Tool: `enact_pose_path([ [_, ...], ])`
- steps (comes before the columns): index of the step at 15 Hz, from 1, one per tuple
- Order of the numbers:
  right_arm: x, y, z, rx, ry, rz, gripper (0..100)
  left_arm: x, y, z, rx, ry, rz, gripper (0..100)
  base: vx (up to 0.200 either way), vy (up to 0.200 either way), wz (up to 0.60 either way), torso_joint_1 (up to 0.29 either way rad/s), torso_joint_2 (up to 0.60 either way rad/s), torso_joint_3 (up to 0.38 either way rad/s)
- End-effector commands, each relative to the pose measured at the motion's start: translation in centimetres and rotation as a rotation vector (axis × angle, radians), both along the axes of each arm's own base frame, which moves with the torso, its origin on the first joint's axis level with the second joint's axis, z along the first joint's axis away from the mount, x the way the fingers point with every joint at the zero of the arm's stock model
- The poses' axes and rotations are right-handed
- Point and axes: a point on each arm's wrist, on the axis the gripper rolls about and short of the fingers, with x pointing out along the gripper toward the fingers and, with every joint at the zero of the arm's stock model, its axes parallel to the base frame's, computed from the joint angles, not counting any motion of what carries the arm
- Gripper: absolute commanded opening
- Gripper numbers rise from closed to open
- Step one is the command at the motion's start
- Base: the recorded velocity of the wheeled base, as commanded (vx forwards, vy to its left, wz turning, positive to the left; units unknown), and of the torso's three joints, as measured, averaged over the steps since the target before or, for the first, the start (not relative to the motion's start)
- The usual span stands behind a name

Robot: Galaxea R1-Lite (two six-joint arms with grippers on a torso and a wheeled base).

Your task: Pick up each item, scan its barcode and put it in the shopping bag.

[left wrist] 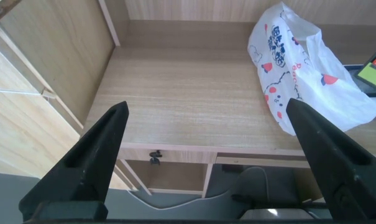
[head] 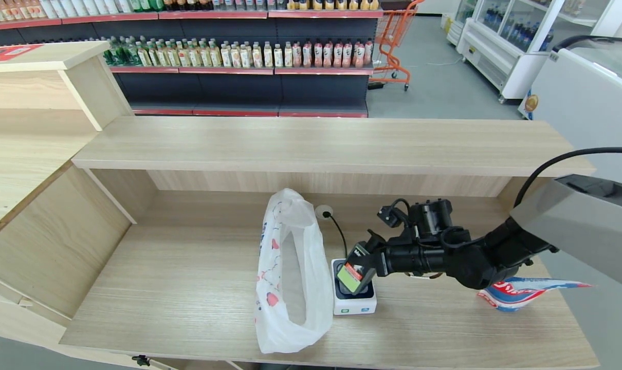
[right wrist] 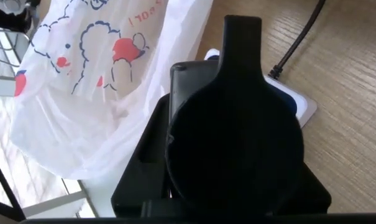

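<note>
Right tool (head: 361, 263) grips item (head: 350, 277) over scanner (head: 355, 305) beside shopping bag (head: 289, 241); left tool (left wrist: 207, 107) released.

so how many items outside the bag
2: one pack in the right gripper over the scanner, one blue-and-red packet on the counter, far right; bag may hide more.
</note>
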Motion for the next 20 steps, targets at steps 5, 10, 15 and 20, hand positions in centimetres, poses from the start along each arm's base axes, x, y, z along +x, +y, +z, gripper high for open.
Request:
enact_pose_path([
  [5,-4.2,-5.0,7.2,-0.090,-0.160,-0.289,0,0.0,0.0,0.0,0.000,0.001,0.000,100,0.000,0.000,0.00,0.000,0.00,0.000],
  [10,-8.7,-9.7,11.1,-0.062,-0.486,-0.364,0,0.0,0.0,0.0,0.000,0.000,0.000,100,0.000,0.000,0.00,0.000,0.00,0.000],
  [15,-11.1,-8.7,9.3,0.003,-0.538,-0.209,0,0.0,0.0,0.0,0.000,0.000,0.000,100,0.000,0.000,0.00,0.000,0.00,0.000],
  [20,-11.9,-6.8,8.5,0.008,-0.504,-0.130,0,0.0,0.0,0.0,0.001,0.001,0.000,100,0.000,0.000,0.00,0.000,0.00,0.000],
])
